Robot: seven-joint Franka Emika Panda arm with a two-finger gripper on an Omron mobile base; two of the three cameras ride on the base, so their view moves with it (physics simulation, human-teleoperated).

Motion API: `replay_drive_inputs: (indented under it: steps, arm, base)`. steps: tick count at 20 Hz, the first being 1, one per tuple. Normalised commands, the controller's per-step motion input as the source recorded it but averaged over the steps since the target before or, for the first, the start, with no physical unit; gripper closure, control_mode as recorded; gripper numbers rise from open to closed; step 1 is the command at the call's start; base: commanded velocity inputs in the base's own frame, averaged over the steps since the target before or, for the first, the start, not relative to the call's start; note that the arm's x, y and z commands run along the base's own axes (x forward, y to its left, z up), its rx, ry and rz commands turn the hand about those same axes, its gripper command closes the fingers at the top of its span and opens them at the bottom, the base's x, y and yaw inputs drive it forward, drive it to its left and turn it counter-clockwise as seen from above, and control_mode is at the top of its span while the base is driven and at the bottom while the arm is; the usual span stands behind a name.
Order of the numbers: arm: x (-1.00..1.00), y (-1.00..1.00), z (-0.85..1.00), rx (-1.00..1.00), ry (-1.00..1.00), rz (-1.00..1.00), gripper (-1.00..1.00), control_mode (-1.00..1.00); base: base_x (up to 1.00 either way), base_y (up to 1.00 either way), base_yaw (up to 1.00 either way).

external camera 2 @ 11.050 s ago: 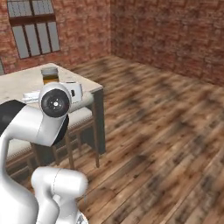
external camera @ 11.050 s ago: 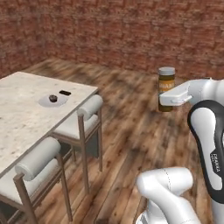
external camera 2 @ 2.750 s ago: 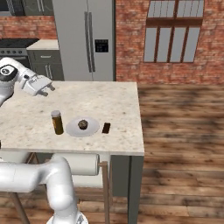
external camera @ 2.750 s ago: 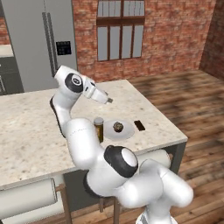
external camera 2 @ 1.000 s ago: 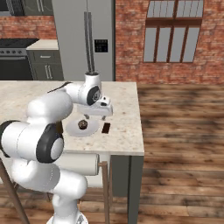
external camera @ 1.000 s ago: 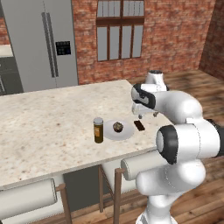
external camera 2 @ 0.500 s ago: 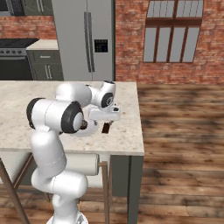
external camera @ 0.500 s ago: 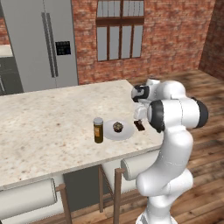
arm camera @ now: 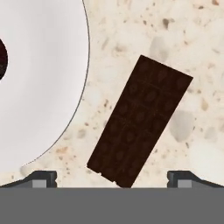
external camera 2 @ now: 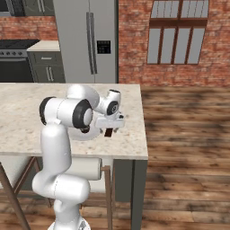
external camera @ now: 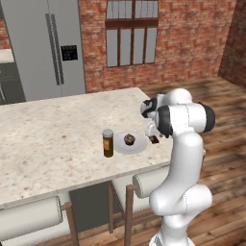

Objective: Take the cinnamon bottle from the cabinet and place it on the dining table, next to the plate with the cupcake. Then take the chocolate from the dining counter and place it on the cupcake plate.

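Observation:
The cinnamon bottle (external camera: pixel 108 142) stands upright on the dining table (external camera: pixel 48 139), just left of the plate (external camera: pixel 138 146) that carries the cupcake (external camera: pixel 129 140). Right of the plate the chocolate (external camera: pixel 154 140) lies flat on the stone top. My gripper (external camera: pixel 152 132) hangs open directly over it, pointing down. In the hand view the dark bar (arm camera: pixel 140 120) lies slanted between my two fingertips (arm camera: pixel 41 177), which straddle it without touching. The plate's rim (arm camera: pixel 52 87) curves along the left there, with a sliver of cupcake (arm camera: pixel 2 59) at the edge. In the right base view the gripper (external camera 2: pixel 109 126) hovers over the chocolate (external camera 2: pixel 108 132). The cabinet is in view by the stove.
The table's right edge (external camera 2: pixel 144 134) runs close to the chocolate, with wooden floor beyond it. Padded stools (external camera: pixel 151 180) stand under the near edge. A grey fridge (external camera: pixel 48 48) and a stove (external camera 2: pixel 13 58) are against the brick back wall.
The bottle, carried earlier, now stands by the plate. Over the last second the hand has swung in and come down over the chocolate, jaws staying open.

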Motion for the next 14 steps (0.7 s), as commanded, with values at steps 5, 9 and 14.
replay_drive_inputs:
  steps: [5, 9, 14]
  arm:
    - [0.1, 0.0, -0.48, 0.0, -0.08, 0.03, -1.0, -1.0]
    - [0.06, 0.0, -0.41, 0.0, -0.12, 0.0, -1.0, -1.0]
    - [0.0, 0.0, -0.5, 0.0, -0.15, 0.0, -1.0, -1.0]
  base:
    - [0.0, 0.0, 0.0]
    - [0.0, 0.0, 0.0]
    - [0.0, 0.0, 0.0]
